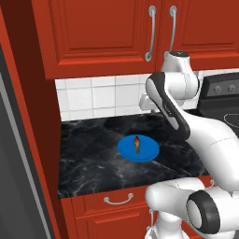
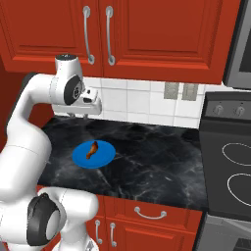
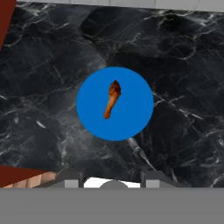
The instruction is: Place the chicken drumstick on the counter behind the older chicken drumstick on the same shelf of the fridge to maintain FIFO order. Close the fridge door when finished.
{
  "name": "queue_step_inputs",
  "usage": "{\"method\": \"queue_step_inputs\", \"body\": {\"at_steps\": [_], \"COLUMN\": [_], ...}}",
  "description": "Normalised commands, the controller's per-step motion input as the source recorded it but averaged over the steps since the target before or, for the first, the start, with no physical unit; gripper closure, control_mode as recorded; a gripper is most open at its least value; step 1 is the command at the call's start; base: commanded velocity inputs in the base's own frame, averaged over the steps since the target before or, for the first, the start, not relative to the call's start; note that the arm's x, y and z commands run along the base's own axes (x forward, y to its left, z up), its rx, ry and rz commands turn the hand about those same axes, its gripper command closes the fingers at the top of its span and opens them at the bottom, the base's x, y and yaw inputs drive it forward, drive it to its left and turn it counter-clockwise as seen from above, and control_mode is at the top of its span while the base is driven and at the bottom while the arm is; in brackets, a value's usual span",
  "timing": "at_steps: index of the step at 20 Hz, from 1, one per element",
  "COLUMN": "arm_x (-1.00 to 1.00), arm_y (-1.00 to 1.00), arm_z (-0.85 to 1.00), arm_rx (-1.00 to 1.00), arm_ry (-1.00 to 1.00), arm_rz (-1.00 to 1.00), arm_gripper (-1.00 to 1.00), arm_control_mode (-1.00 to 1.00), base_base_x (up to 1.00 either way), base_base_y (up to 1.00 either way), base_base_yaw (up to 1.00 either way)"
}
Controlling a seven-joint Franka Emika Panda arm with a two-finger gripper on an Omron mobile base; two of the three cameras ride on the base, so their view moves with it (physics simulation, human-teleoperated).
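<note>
Drumstick: the chicken drumstick [image 3: 112, 99] lies alone on the blue plate [image 3: 131, 118], near the plate's middle, its darker meaty end toward the top of my hand view and its thin orange end toward the bottom.
Plate: it sits flat on the worktop [image 1: 88, 154], in the middle stretch of the black marbled slab, apart from the front edge and from the tiled wall [image 1: 93, 98].
Arm pose: my arm rises from the base, bends sharply at the elbow, and carries the wrist high above the middle of the worktop, roughly over the plate and well out from the tiled wall and the red cabinets [image 2: 147, 34].
Hand: it points down at the slab, so my hand view looks nearly straight onto the plate from well above.
Pincer: my pincer [image 3: 113, 180] hangs well clear of the plate and the drumstick, touching nothing and holding nothing; the two fingertips [image 3: 72, 179] stand apart with a plain gap between them, so it is partly open.
Surroundings: a dark stove [image 2: 230, 162] stands at the right end of the worktop, a red drawer [image 1: 116, 200] with a curved metal handle sits under the front edge, and a tall grey fridge door [image 1: 14, 154] edge shows at far left of the left base view.
</note>
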Motion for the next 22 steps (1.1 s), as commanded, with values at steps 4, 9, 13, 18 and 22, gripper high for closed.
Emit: {"method": "queue_step_inputs", "body": {"at_steps": [4, 9, 13, 18, 22], "arm_x": [-0.17, 0.00, 0.00, 0.10, 0.35], "arm_y": [0.09, 0.34, 0.25, 0.07, 0.00], "arm_z": [-0.14, -0.86, -0.96, -0.60, -0.44], "arm_rx": [0.00, 0.00, 0.01, 0.00, 0.00], "arm_ry": [-0.03, 0.04, 0.04, 0.07, 0.01], "arm_rz": [0.00, 0.00, 0.00, -0.01, -0.05], "arm_gripper": [-1.00, -1.00, -1.00, -1.00, -1.00], "arm_control_mode": [-1.00, -1.00, -1.00, -1.00, -1.00], "base_base_x": [0.00, 0.00, 0.00, 0.00, 0.00], "base_base_y": [0.00, 0.00, 0.00, 0.00, 0.00], "base_base_yaw": [0.00, 0.00, 0.00, 0.00, 0.00]}}
